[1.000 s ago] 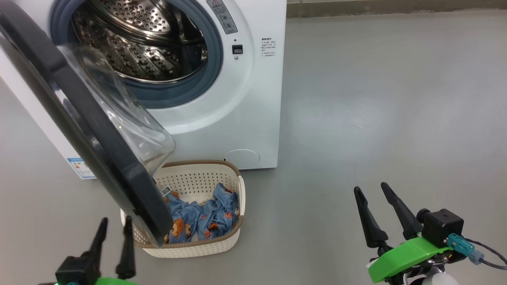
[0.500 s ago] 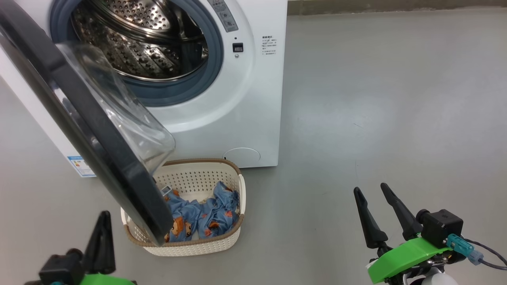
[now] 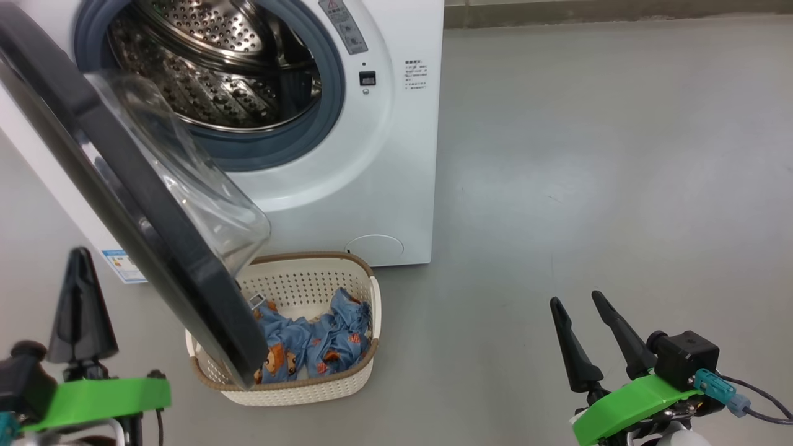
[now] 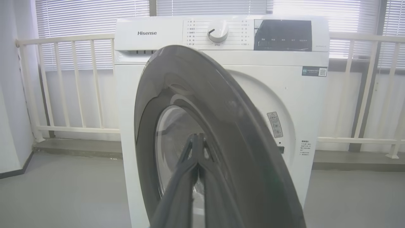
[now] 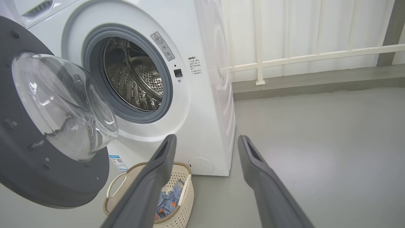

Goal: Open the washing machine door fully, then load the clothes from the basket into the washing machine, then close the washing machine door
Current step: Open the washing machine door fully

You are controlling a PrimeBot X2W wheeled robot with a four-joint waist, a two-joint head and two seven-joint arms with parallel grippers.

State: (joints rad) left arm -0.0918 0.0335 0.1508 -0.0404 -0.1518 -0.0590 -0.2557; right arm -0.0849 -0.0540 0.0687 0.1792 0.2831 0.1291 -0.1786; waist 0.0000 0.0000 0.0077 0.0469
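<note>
Fingers [image 3: 81,313] of the left gripper [image 3: 79,259] meet, pointing at the washing machine door [image 4: 221,104]; on the right gripper [image 3: 575,299] they gape.

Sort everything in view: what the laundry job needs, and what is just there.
For the job: washing machine, door, basket, clothes.
Just there: railing, window blinds, floor.
</note>
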